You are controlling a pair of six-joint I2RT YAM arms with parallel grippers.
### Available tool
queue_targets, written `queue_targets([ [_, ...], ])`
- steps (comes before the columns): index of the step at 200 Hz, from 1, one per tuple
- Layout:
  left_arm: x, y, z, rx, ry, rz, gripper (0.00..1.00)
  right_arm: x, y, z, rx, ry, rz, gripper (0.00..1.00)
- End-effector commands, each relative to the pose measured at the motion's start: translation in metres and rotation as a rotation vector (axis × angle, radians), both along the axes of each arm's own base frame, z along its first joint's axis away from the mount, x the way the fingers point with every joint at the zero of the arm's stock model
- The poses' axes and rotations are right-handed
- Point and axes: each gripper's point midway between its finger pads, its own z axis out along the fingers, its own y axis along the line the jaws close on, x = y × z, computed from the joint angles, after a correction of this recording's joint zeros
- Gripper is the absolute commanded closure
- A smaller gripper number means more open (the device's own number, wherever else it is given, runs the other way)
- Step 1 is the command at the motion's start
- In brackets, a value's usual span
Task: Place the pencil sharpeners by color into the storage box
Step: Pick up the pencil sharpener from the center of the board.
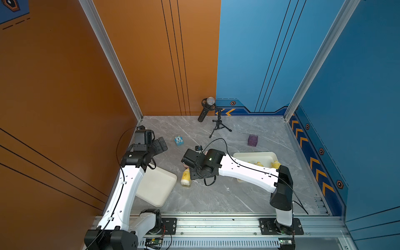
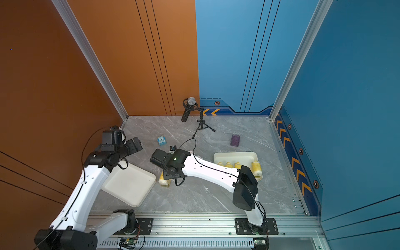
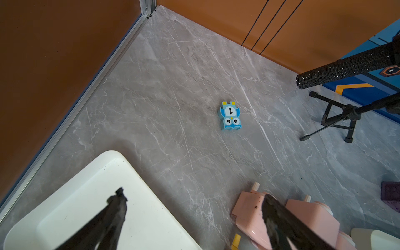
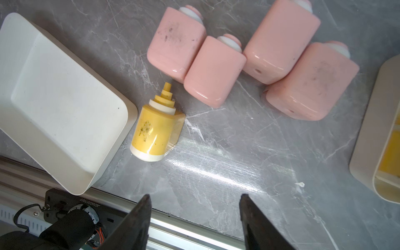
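Several pink pencil sharpeners lie side by side on the grey table, mostly hidden under the right wrist in both top views. One yellow sharpener lies next to the empty white storage box on the left. My right gripper hangs open above bare table near them, holding nothing. A second white storage box at the right holds several yellow sharpeners. Over the edge of the empty box, my left gripper stands wide open, with a pink sharpener behind one finger.
A small blue cube with cartoon eyes and a dark purple cube sit farther back. A microphone on a tripod stands at the back wall. Orange and blue walls close three sides; a metal rail runs along the front.
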Motion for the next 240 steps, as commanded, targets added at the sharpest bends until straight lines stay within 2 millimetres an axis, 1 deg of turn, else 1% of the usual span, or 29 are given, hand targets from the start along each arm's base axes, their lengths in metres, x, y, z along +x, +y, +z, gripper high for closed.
queue_targets([
  [1,-0.003,0.009,0.001,0.032,-0.011,0.024,0.02,-0.004,0.022,-0.004,0.052,0.033,-0.018,0.33],
  [17,-0.004,0.012,0.002,0.036,-0.016,0.038,0.02,-0.004,0.030,-0.013,0.054,0.056,-0.018,0.33],
  [25,-0.005,0.014,0.003,0.038,-0.019,0.045,0.02,-0.004,0.033,-0.011,0.064,0.058,-0.017,0.32],
  [27,-0.005,0.015,0.003,0.039,-0.019,0.047,0.02,-0.004,0.034,-0.021,0.046,0.066,-0.018,0.32],
  [31,-0.005,0.015,0.002,0.039,-0.020,0.048,0.02,-0.003,0.036,-0.026,0.039,0.071,-0.019,0.32],
  [78,-0.005,0.014,0.003,0.029,-0.027,0.045,0.02,0.000,0.046,-0.048,0.023,0.114,-0.033,0.30],
  [134,-0.004,0.011,0.003,0.017,-0.028,0.033,0.02,0.007,0.056,-0.065,0.021,0.146,-0.040,0.29],
  [181,-0.004,0.009,0.004,0.011,-0.033,0.027,0.02,0.014,0.061,-0.085,0.008,0.181,-0.053,0.29],
  [211,-0.003,0.009,0.004,0.007,-0.034,0.025,0.02,0.018,0.060,-0.095,-0.006,0.191,-0.062,0.32],
  [240,-0.003,0.008,0.003,0.002,-0.031,0.023,0.02,0.018,0.056,-0.100,-0.022,0.204,-0.058,0.40],
])
